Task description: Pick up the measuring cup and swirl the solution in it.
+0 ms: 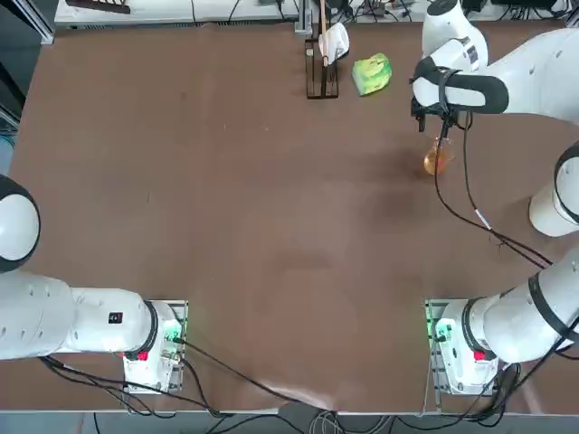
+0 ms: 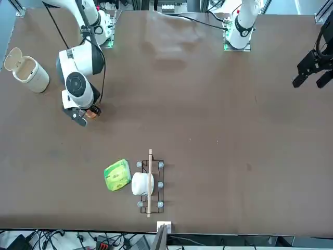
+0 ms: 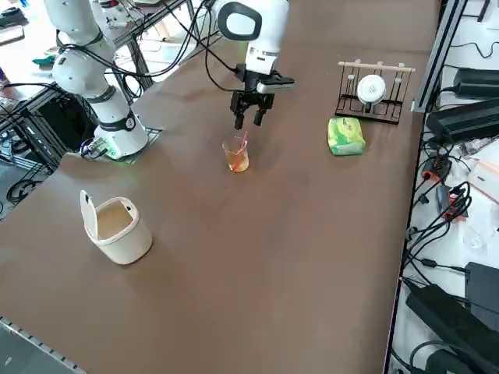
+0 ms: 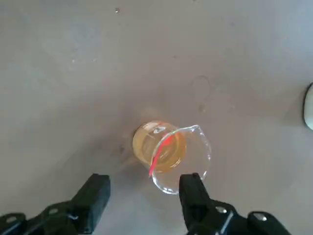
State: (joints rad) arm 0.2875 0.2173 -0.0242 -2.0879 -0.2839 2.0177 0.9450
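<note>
Robotics lab: brown table (image 1: pixel 226 226), aluminium framing (image 3: pixel 427 54), cable clutter (image 3: pixel 444 202)

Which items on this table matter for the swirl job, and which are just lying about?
In play: the measuring cup, the solution inside it, the right gripper open above it.

Lying about: green-yellow pack, rack holding a white round item, lidded white container.

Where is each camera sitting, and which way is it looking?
Top view: overhead, looking straight down; both arm bases at the bottom, right gripper beside the measuring cup.
Front view: across the table, facing the robot; the working arm at the left.
Right side view: raised at the robot's right, looking diagonally down; gripper open above the cup.
Right wrist view: on the wrist, looking down past two fingers at the solution.
Shared: top, front and side views all show the green-yellow packet.
</note>
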